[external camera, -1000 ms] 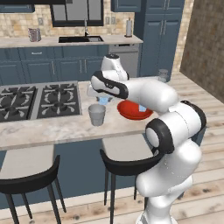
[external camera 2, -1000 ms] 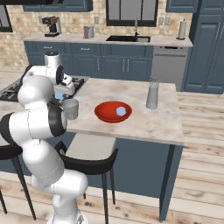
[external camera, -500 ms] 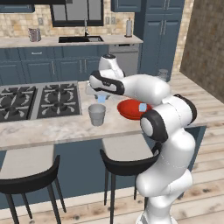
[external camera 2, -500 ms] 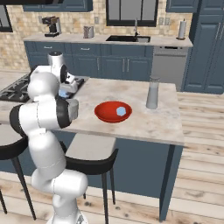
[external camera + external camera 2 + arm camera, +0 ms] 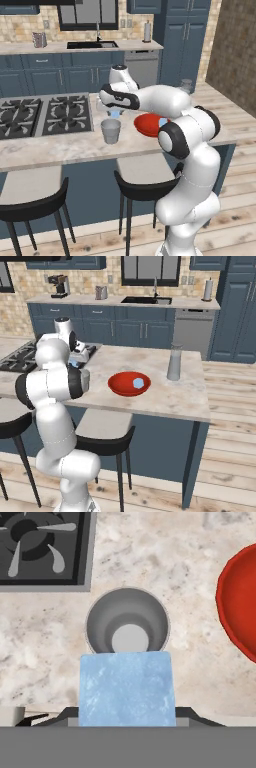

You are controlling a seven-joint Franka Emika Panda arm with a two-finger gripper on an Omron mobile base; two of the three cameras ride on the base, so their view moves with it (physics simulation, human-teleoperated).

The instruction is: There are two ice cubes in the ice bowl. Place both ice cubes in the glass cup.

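**Ice cube held over the cup on the kitchen island**

From my remote seat I see the tool [image 5: 115, 113] closed on a pale-blue translucent ice cube [image 5: 126, 688], held just above the small grey translucent tapered cup [image 5: 127, 622]. In the hand view the cube is a frosty, mottled square block whose upper edge overlaps the cup's near rim; the cup's open mouth and pale round bottom show beyond it, with nothing inside that I can see.

The second pale-blue ice cube [image 5: 138, 384] lies in the wide shallow bright red bowl [image 5: 125, 388], right of the cup and apart from it.

The cup stands on the beige marbled table [image 5: 75, 145], near its front edge, just in front of the black gas stove [image 5: 35, 115]; a corner of the stove frame sits close behind the cup in the hand view. Bare stone lies between cup and bowl. A tall grey tapered container [image 5: 173, 362] stands to the right of the bowl, near the table's right end. Two black stools [image 5: 145, 182] are tucked below the front edge.

I can read no labels or writing anywhere.
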